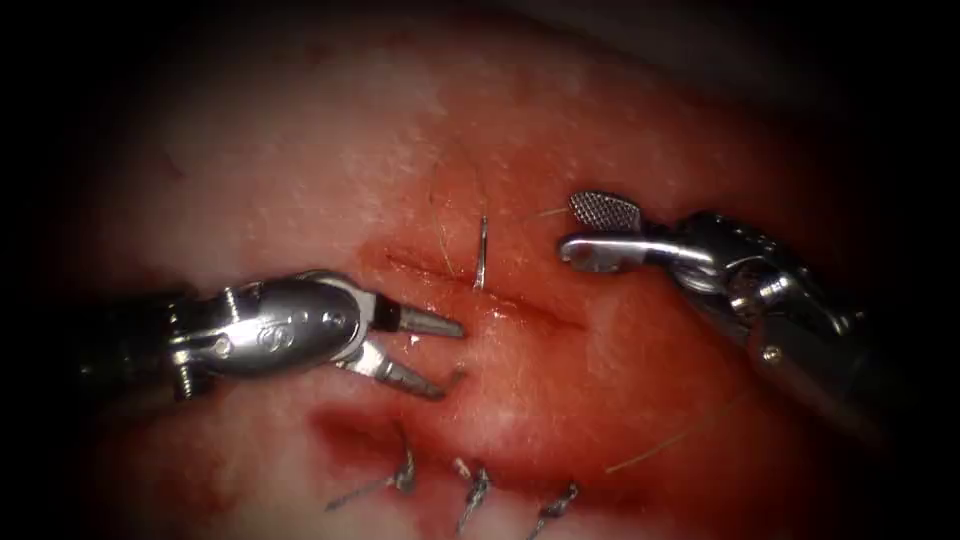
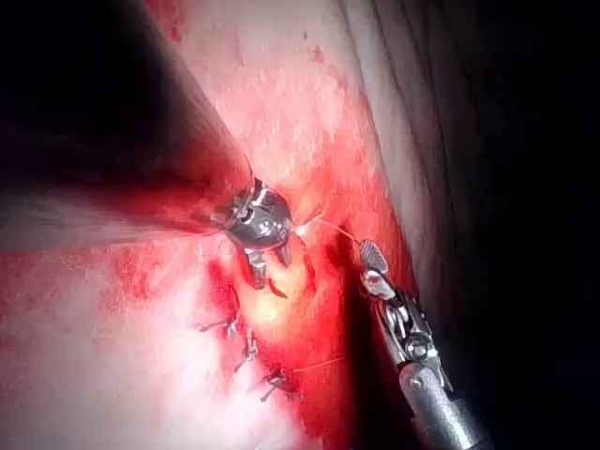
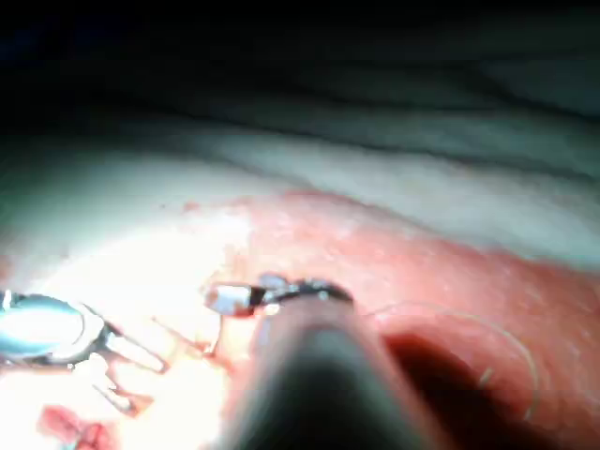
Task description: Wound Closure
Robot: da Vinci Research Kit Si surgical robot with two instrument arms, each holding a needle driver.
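The needle [image 1: 482, 254] stands upright with its lower end in the tissue [image 1: 330, 150], just behind the cut [image 1: 520, 308], and neither tool holds it. Thin thread [image 1: 441, 232] curls beside it. My left tool [image 1: 452, 357] lies just left of the needle with its jaws open and nothing between them. My right tool [image 1: 570, 228] hovers to the needle's right, open and empty. In the left wrist view the left tool [image 2: 265, 267] points at the wound and the right tool [image 2: 369, 265] is beside it. The right wrist view has the right tool [image 3: 232, 298] and the left tool [image 3: 131, 373].
Three finished stitches [image 1: 475, 488] with cut thread ends sit in a row near the front edge, also seen as stitches [image 2: 249, 348] in the left wrist view. A loose strand of thread [image 1: 680, 435] lies at the front right. Red fluid [image 1: 345, 430] wets the tissue around the cut.
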